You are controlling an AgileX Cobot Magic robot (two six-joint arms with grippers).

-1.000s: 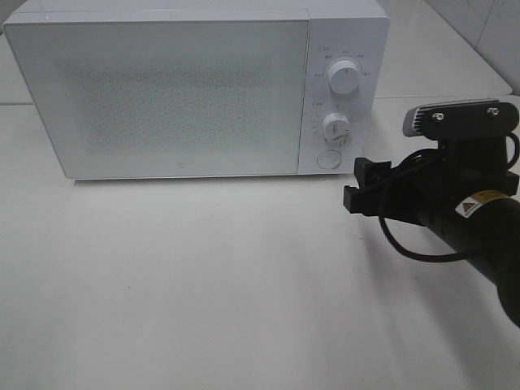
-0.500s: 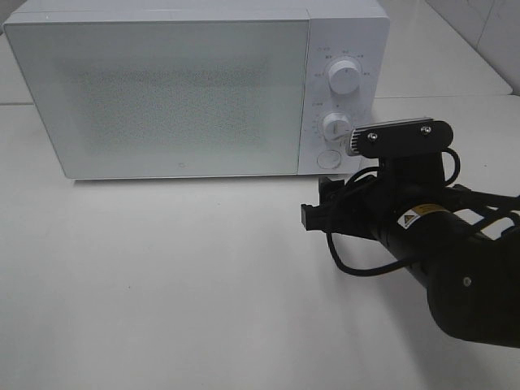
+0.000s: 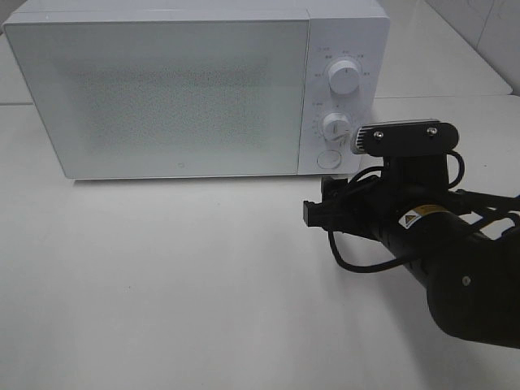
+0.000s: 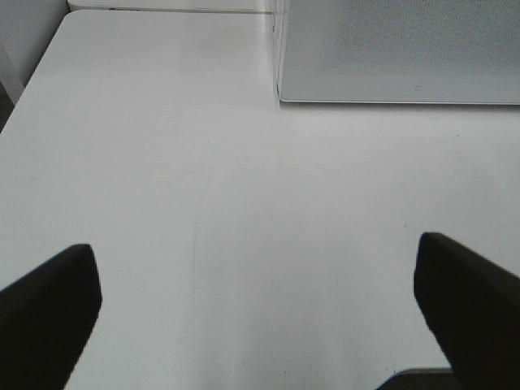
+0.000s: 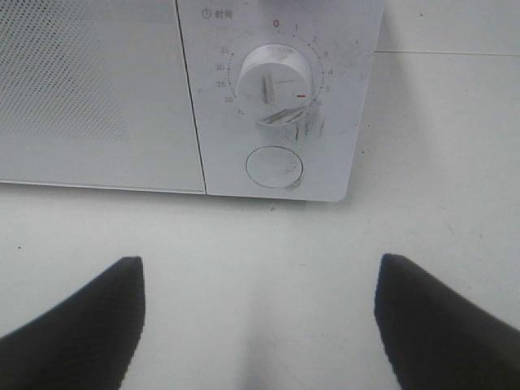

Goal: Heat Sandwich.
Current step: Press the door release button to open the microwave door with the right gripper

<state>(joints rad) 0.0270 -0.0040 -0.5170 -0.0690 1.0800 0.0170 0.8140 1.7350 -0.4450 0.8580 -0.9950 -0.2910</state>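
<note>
microwave [image 3: 162, 97] shut; left end effector [image 4: 256, 253] and right end effector [image 3: 318, 200] open, holding nothing

Microwave [image 3: 162, 89] fills the upper frame on the table [image 3: 162, 284]; right gripper [image 3: 318, 201] centre-right, just below its button [image 3: 328, 159]

White microwave [image 3: 195, 89] stands upright w/ door [image 3: 158, 97] shut.

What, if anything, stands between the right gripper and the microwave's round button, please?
Nothing visible does: only bare table lies between the open right gripper and the round button below the lower dial. The microwave door is shut.
</note>
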